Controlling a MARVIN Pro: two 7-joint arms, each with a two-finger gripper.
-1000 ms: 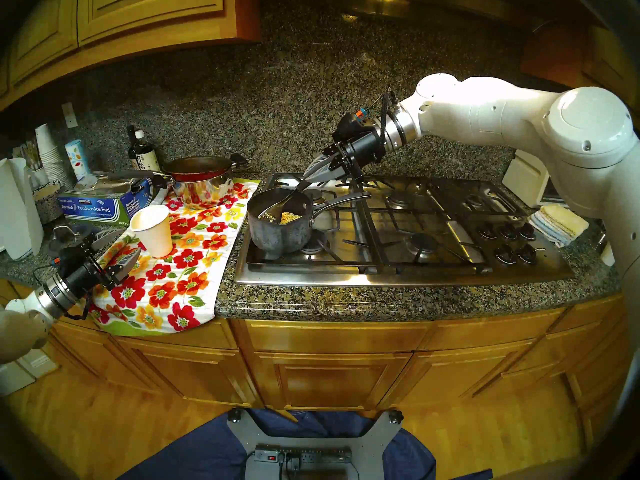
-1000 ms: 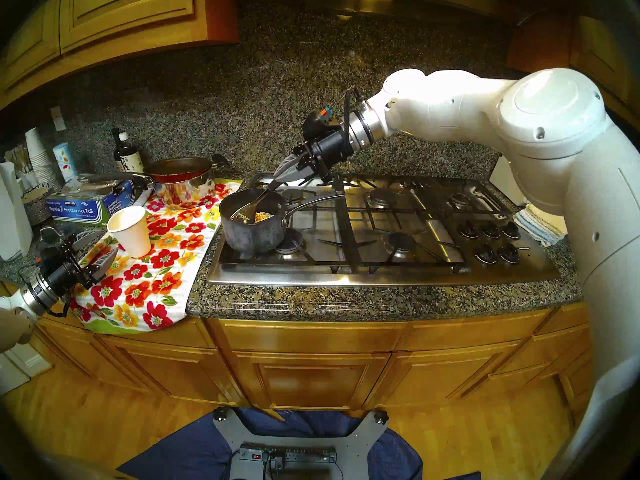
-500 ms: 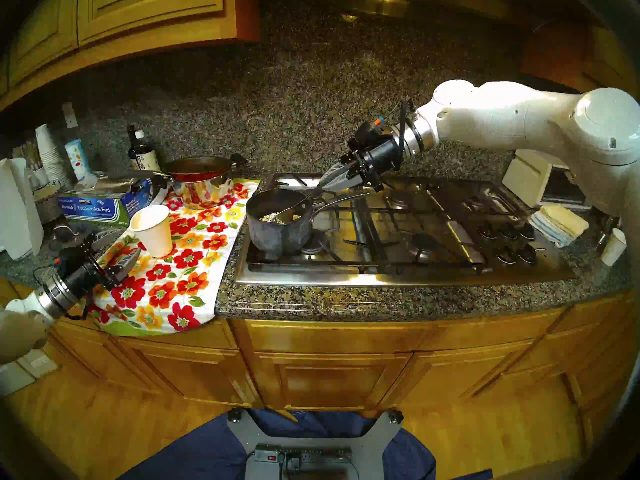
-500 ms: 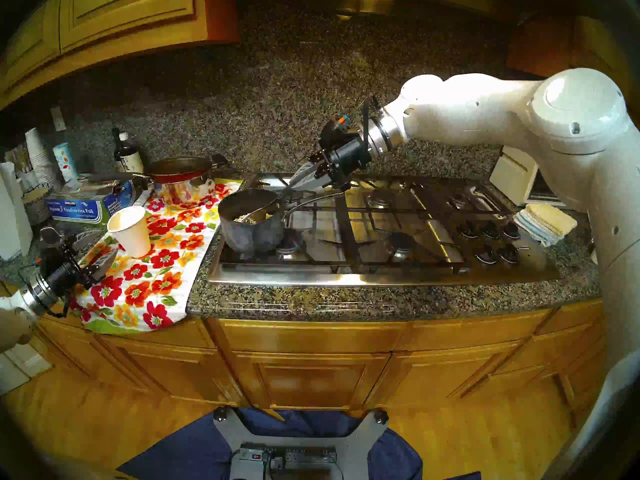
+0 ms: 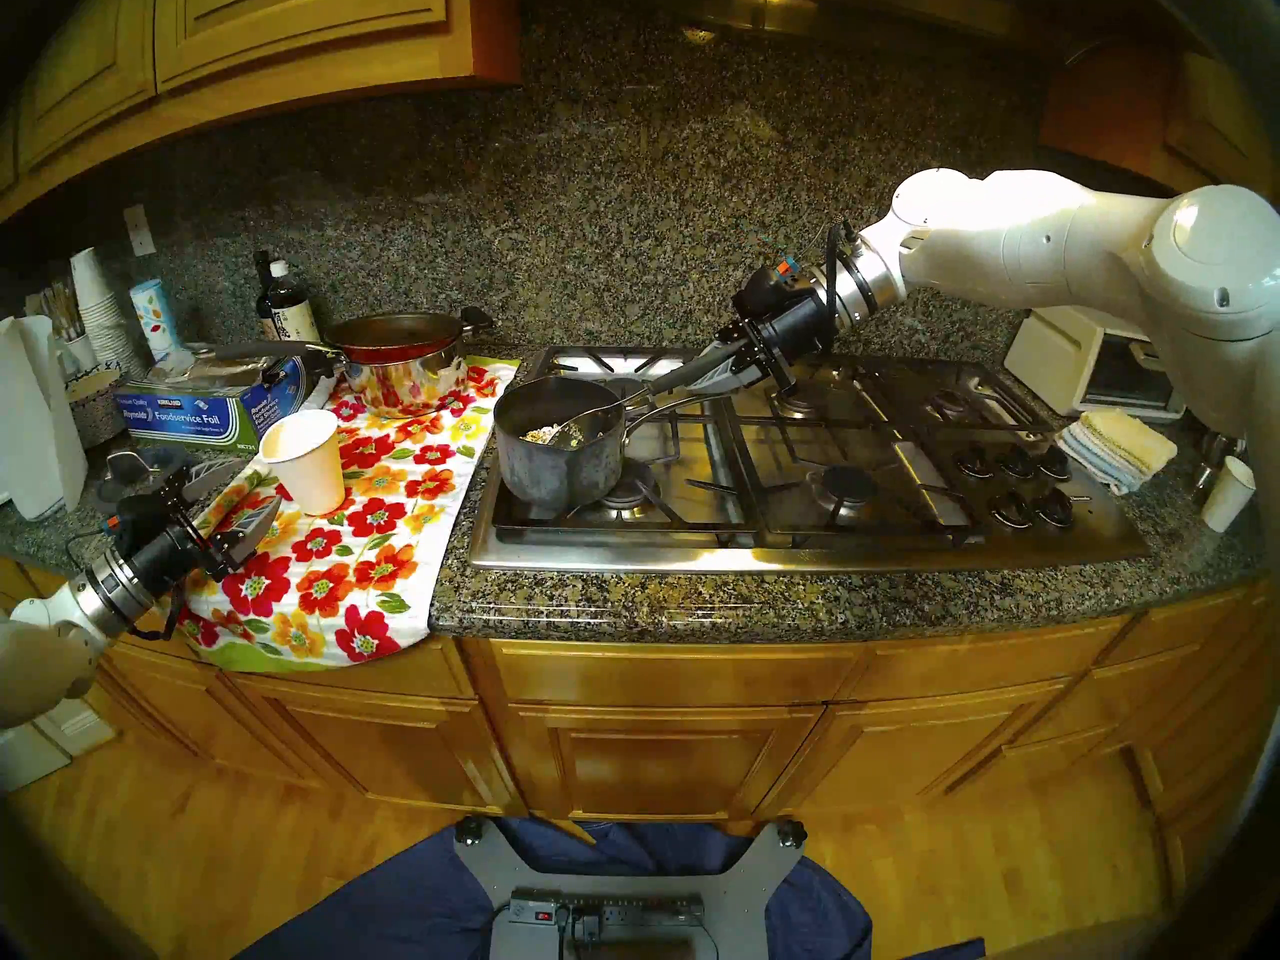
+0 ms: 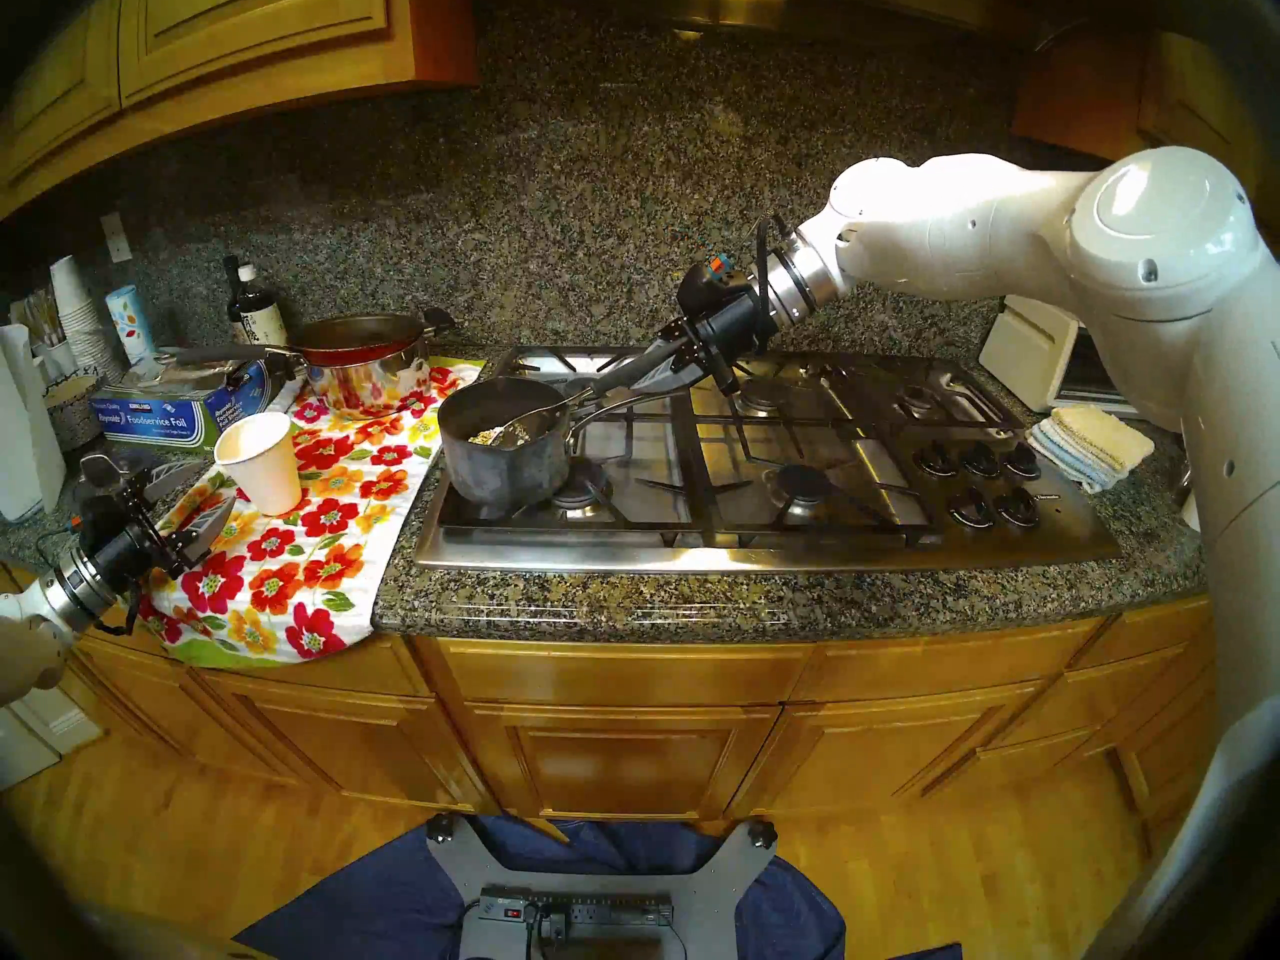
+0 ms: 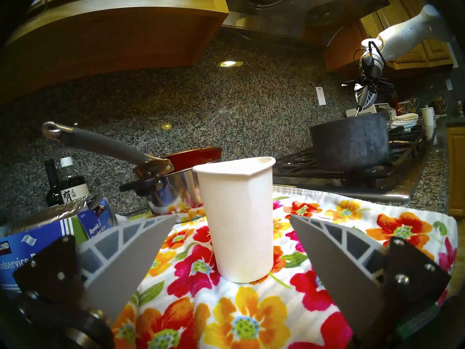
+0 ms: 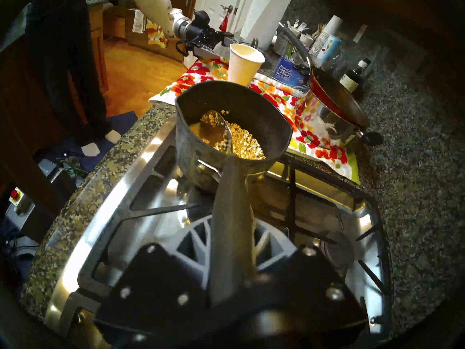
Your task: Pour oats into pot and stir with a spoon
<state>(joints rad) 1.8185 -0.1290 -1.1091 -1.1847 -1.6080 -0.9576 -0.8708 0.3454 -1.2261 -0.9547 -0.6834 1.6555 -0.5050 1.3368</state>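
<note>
**Spoon sitting in the pot of oats**

A blue box (image 5: 201,415) is lying at the back left of the counter (image 5: 692,602). It is showing the words "Kirkland", "Reynolds" and "Foodservice Foil". Behind it a dark bottle (image 5: 282,307) is wearing a white label with black signs on it. The tiny writing by the stove knobs (image 5: 1011,484) is too small to read.

The pot (image 5: 557,446) is sitting on the front left burner of the stove (image 5: 796,557), close to the stove's left edge. The oats (image 8: 241,139) are lying in a loose heap in the bottom of the pot. The spoon (image 5: 589,422) is leaning in over the pot's right rim, above the pot's long silver handle, with its shiny bowl down in the oats. The right gripper (image 5: 703,377) is squeezing tight on the spoon's dark handle, out over the stove.

The left gripper (image 5: 232,498) is hanging over the front left edge of the counter, with its two fingers (image 7: 130,255) standing wide apart and holding nothing. A white paper cup (image 7: 237,215) is standing upright on the flowery towel (image 5: 360,543), a little way beyond those fingers and not touching them. The towel is hanging over the counter's front edge. The right side of the stove is lying bare, with open room above it.
</note>
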